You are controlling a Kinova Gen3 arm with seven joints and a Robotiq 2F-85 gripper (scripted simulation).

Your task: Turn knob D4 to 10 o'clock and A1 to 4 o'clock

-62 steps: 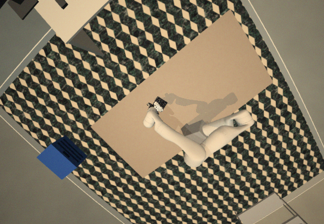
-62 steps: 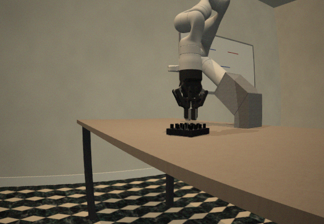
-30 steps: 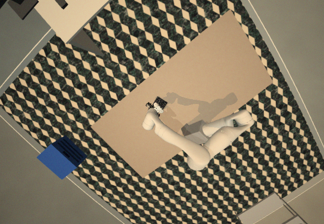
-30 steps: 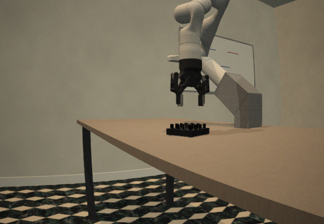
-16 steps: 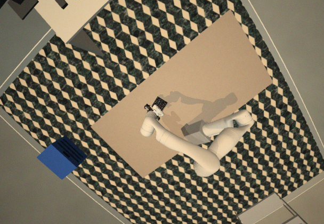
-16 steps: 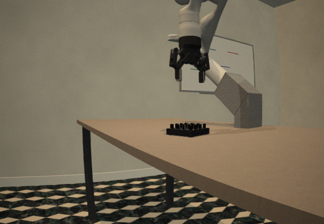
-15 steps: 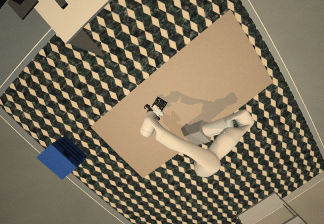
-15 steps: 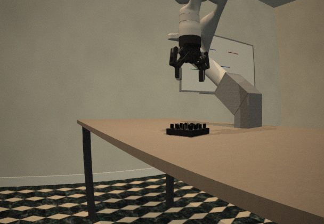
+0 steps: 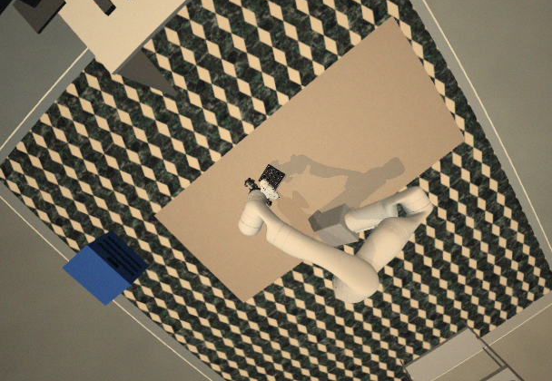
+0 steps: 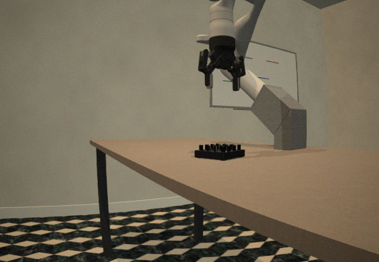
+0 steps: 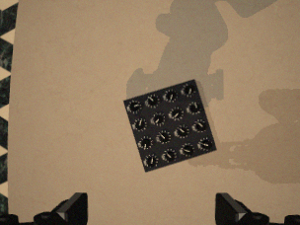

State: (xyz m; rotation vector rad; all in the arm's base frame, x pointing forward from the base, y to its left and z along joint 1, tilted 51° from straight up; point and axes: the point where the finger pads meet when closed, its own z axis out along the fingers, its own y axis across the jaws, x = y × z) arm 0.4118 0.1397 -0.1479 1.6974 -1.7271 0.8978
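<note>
Tan table [image 10: 280, 196], dark legs, on checkered floor [image 9: 136, 149]. Directly on it: black knob box [image 10: 219, 154] resting flat, and grey arm pedestal [image 10: 294, 133] near one edge
</note>
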